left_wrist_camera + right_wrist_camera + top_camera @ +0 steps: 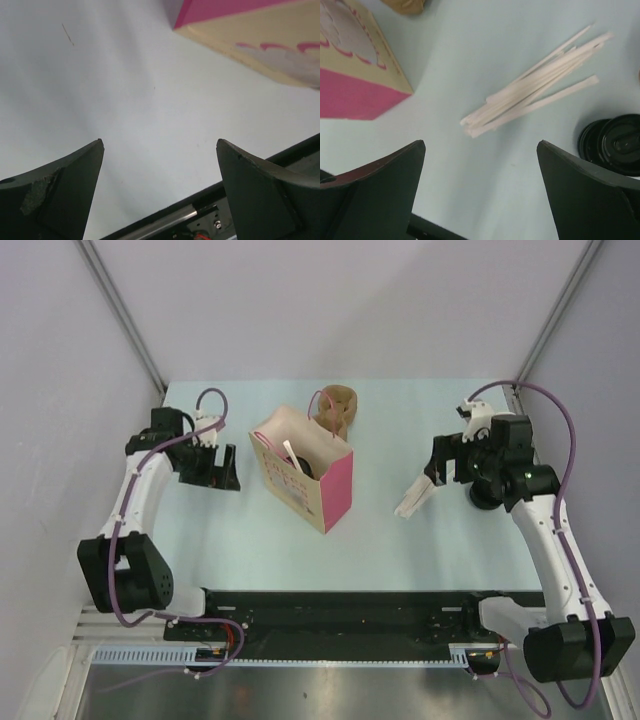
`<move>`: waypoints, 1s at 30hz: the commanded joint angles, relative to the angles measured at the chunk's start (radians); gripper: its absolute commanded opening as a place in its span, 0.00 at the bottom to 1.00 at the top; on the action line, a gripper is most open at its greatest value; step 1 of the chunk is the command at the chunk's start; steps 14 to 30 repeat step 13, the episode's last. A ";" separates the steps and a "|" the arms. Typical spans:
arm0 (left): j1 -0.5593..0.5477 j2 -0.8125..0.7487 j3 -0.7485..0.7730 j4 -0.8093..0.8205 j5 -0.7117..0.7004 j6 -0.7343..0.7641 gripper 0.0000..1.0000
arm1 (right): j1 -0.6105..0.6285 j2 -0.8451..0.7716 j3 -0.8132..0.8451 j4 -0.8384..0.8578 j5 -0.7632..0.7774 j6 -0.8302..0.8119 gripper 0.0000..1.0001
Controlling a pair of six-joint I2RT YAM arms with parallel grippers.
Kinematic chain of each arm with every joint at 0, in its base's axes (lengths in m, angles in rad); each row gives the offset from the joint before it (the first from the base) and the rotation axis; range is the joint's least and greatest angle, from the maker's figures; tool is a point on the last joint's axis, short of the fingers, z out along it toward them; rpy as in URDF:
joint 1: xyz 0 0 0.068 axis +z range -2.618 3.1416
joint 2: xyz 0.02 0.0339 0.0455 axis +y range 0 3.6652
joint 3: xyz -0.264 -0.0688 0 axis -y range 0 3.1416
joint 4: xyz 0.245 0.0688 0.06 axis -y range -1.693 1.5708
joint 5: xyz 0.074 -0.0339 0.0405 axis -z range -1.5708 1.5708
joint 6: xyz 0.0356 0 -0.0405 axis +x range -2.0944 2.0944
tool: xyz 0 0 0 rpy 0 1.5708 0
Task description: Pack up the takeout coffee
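Note:
I cannot make out the takeout coffee as a brown lidded cup in any view. A pink and beige paper bag stands open at the table's middle, and its corner also shows in both wrist views. My left gripper hangs open over bare table left of the bag, with nothing between its fingers. My right gripper is open and empty right of the bag. A round black lid-like thing lies beside its right finger. I cannot tell whether there is a cup under it.
A bundle of pale wooden stir sticks lies just ahead of the right gripper. A brown cardboard-coloured thing sits behind the bag. A black rail runs along the near table edge. Grey walls close in the sides and back.

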 commanded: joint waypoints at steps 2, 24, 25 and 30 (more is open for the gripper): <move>0.002 -0.121 -0.113 0.035 -0.066 0.097 1.00 | -0.001 -0.121 -0.101 0.003 -0.061 -0.017 1.00; 0.005 -0.124 -0.114 0.085 -0.050 0.063 1.00 | -0.001 -0.106 -0.118 0.081 -0.058 0.003 1.00; 0.005 -0.124 -0.114 0.085 -0.050 0.063 1.00 | -0.001 -0.106 -0.118 0.081 -0.058 0.003 1.00; 0.005 -0.124 -0.114 0.085 -0.050 0.063 1.00 | -0.001 -0.106 -0.118 0.081 -0.058 0.003 1.00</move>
